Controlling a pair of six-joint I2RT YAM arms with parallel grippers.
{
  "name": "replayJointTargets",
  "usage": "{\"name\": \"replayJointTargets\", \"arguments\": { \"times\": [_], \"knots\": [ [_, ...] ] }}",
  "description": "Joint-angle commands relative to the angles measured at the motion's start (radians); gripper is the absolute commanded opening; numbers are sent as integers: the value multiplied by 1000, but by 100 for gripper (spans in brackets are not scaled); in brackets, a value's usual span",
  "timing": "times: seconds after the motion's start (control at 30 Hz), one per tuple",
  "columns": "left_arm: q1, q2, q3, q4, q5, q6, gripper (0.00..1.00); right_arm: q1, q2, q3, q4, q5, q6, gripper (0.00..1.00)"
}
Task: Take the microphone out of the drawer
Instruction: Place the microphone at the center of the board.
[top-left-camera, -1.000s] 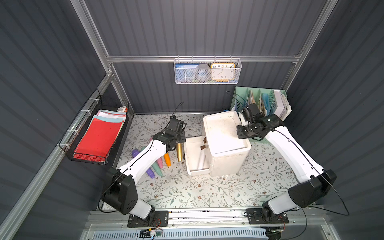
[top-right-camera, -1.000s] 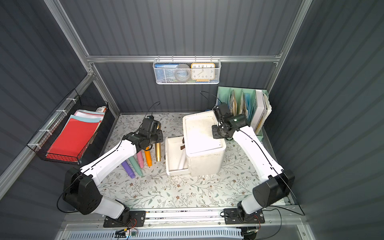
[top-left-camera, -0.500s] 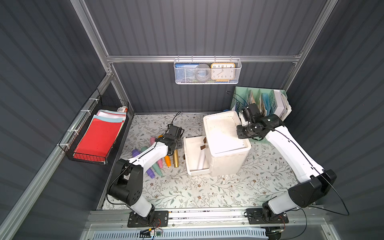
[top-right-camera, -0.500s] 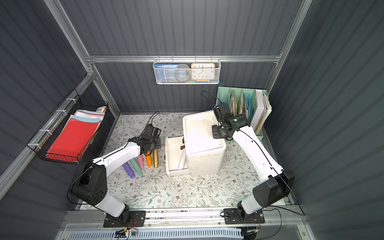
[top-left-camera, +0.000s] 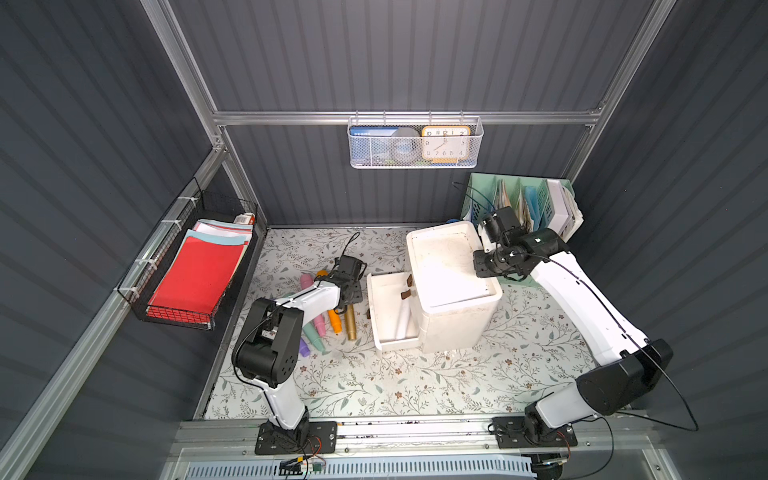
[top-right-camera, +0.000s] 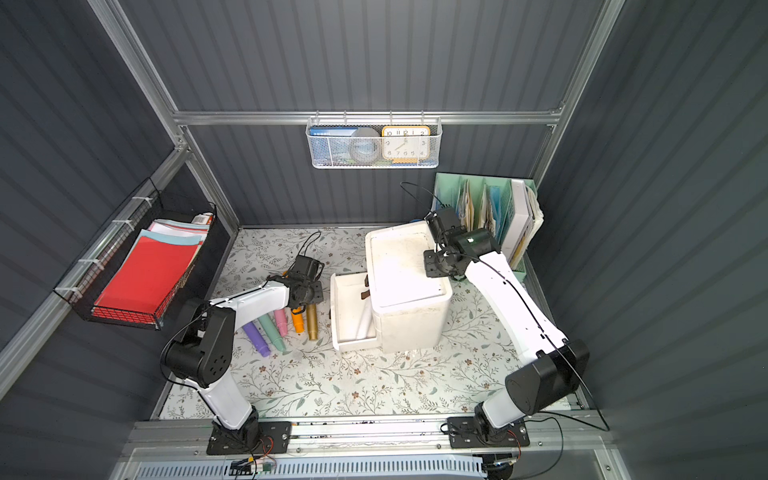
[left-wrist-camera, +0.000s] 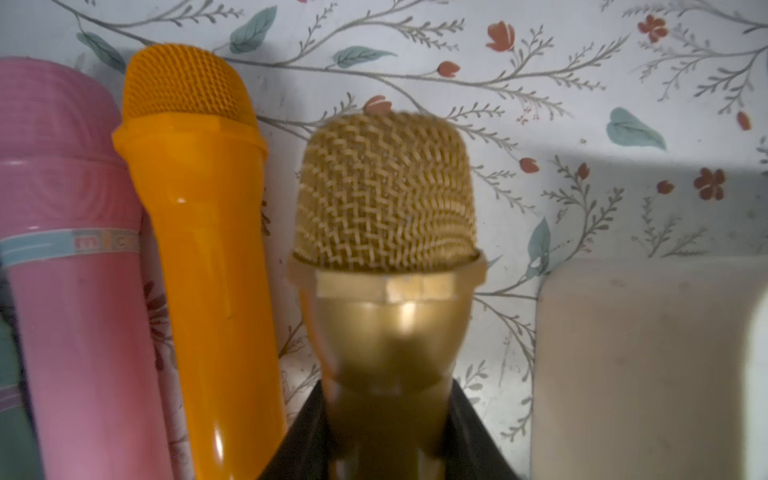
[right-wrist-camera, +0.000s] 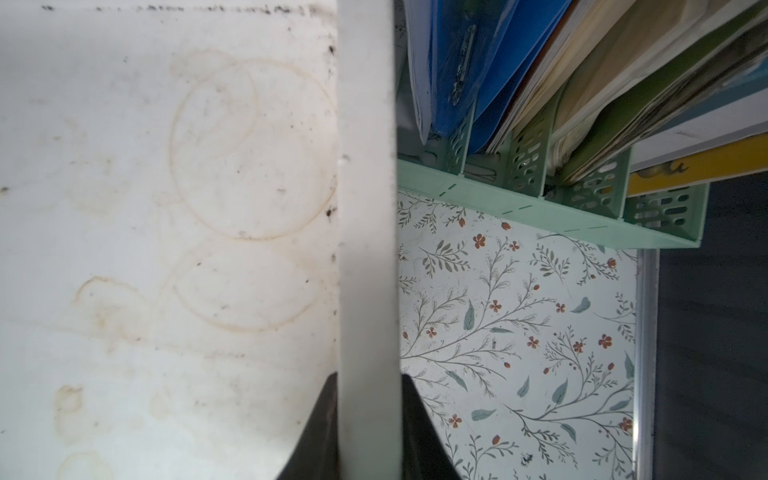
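At open drawer's (top-left-camera: 386, 299) 9 o'clock, left gripper (left-wrist-camera: 386, 395) low, gripping mic (left-wrist-camera: 384, 199). At 2 o'clock, right gripper (right-wrist-camera: 369, 386) pinches cabinet (top-left-camera: 444, 270) rim.

We see both top views bright and sharp over the floral mat (top-left-camera: 374, 382), with the dark walls (top-left-camera: 104, 124) dimmer around it. In the left wrist view the gold microphone (left-wrist-camera: 384, 199) blurs at its handle, with glare on its collar and a soft shadow beside it.

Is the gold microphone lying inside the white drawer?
No, the gold microphone lies outside the drawer, beside the orange microphone.
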Motion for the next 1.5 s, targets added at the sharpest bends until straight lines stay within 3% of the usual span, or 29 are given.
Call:
{"name": "replayJointTargets", "arguments": {
  "times": [0.0, 0.7, 1.47],
  "knots": [
    [10, 22, 9, -4, 11, -7, 32, 6, 144, -116, -124, -24, -2, 0],
    [13, 64, 39, -47, 30, -7, 56, 6, 141, -111, -130, -22, -7, 0],
    [13, -113, 119, -130, 28, 30, 57, 8, 141, -108, -131, -26, -1, 0]
  ]
}}
